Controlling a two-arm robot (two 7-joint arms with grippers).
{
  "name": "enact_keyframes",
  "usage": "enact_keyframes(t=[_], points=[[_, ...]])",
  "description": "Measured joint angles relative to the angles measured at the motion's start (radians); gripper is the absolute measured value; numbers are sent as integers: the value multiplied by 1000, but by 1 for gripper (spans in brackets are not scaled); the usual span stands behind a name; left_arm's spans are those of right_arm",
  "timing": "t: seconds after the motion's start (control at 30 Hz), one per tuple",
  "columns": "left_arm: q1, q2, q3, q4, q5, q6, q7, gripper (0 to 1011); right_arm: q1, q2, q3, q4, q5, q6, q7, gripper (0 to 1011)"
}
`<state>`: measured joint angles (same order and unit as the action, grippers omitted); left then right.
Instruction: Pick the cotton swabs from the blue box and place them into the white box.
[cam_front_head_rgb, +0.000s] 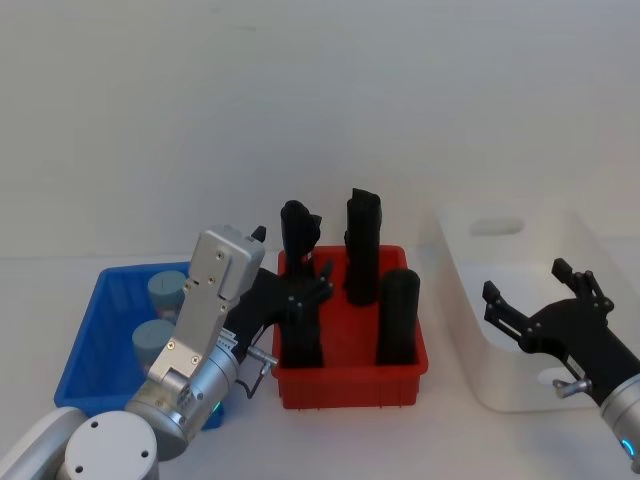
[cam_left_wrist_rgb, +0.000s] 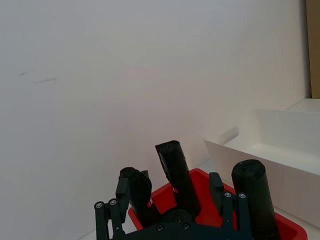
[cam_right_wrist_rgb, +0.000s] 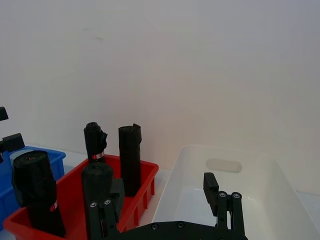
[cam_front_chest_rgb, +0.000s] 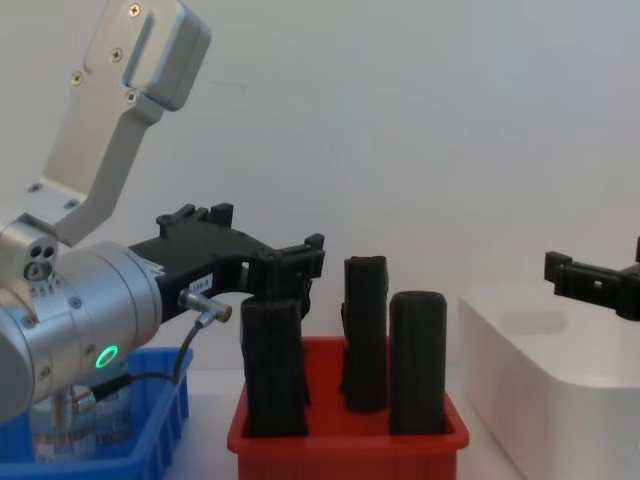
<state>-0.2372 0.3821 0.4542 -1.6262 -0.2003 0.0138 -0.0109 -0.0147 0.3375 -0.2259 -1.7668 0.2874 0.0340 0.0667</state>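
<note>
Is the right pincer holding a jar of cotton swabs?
No, the right pincer is open and empty above the white box.

ROBOTICS LABORATORY, TEST BENCH: a bare white wall (cam_front_head_rgb: 300, 100) backs a plain white table (cam_front_head_rgb: 50, 275), with no furnishing of a home, shop or office. In the head view three plastic bins stand in a row: the blue box (cam_front_head_rgb: 100, 340) at 8 o'clock, a red bin (cam_front_head_rgb: 350, 385) at 6, the white box (cam_front_head_rgb: 470, 330) at 4. Stock is sorted by kind (black rolled cylinders (cam_front_head_rgb: 398, 315) in red, cotton swabs (cam_front_head_rgb: 165, 290) in blue). The machine's left gripper (cam_front_head_rgb: 318, 283) and right gripper (cam_front_head_rgb: 525, 280) hang over the row.
</note>
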Motion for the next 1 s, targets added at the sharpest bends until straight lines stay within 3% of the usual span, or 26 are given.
enact_keyframes(t=[1.0], points=[[0, 0, 0, 0, 0, 0, 0, 1003, 0, 0, 0, 0, 0, 0, 0, 1001]])
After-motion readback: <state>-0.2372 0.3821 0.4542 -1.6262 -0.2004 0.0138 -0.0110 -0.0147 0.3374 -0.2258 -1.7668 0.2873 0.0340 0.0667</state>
